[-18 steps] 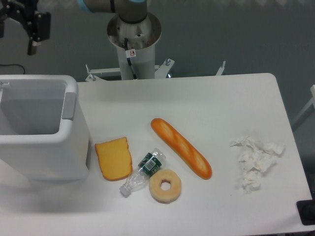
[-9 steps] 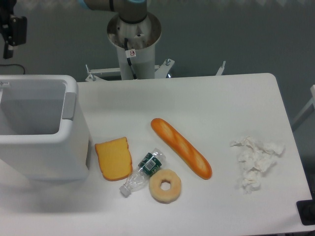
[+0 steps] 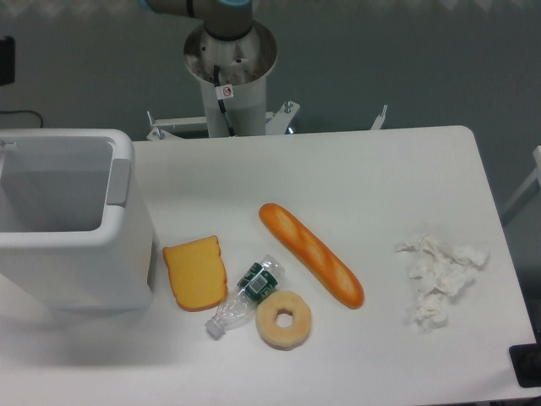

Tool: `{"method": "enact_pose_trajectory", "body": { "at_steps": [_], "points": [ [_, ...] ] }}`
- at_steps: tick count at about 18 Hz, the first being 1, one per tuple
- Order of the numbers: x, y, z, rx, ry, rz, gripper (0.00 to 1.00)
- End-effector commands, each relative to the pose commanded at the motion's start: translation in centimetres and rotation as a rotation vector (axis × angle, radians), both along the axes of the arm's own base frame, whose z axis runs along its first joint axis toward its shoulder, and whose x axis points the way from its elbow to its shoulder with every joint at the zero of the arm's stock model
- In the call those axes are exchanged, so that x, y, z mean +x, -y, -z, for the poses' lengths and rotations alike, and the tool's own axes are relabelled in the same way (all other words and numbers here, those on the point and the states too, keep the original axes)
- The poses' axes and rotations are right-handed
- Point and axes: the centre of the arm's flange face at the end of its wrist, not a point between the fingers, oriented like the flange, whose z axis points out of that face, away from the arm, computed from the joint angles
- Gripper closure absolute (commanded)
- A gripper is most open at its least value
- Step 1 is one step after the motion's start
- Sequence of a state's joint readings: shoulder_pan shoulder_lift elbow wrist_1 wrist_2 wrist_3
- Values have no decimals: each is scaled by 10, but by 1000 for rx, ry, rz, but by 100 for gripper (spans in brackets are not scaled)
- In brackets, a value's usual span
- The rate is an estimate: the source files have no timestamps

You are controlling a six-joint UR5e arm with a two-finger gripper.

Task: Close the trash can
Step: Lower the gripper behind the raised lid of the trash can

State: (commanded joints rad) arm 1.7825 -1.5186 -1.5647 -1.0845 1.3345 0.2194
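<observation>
item 1, task object: large white boxy plastic trash can (image 3: 76, 279) with rounded corners, standing at the left end of the white table (image 3: 406, 169), partly cut off by the left frame edge. its top is open; the grey-white inner walls show down to shadow. a grey side tab (image 3: 118, 183) sits on the right rim. the lid itself is not visible from here, presumably hanging beyond the left edge.

item 2, gripper (image 3: 5, 61): only a small dark sliver shows at the far left frame edge, above and behind the can. whether its jaws stand wide or narrow cannot be told. nothing can be seen held.

item 3: grey cylindrical robot base pedestal (image 3: 230, 72), behind the table's far edge, top centre.

item 4: orange slice of toast (image 3: 195, 272), flat on the table just beside the can's right wall.

item 5: clear crushed plastic bottle with a green label (image 3: 245, 296), lying between the toast and the doughnut.

item 6: pale ring doughnut (image 3: 283, 319), touching the bottle.

item 7: long orange-brown baguette (image 3: 310, 254), lying diagonally at table centre.

item 8: crumpled white tissue paper (image 3: 439, 275), well apart at the right.

risk notes, judged: closing is not yet done. with lid and gripper both at or beyond the frame edge, contact cannot be checked, so the finger may miss or slip off the lid. a push too low could shove the light can toward the toast. a half-swung lid could fall back open.
</observation>
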Motion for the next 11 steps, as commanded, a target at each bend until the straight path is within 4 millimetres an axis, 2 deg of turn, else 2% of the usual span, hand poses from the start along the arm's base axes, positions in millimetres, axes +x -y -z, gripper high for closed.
{"method": "enact_pose_trajectory", "body": {
  "at_steps": [11],
  "points": [
    [-7,2,-7,10,-33,-26,0]
  ]
}}
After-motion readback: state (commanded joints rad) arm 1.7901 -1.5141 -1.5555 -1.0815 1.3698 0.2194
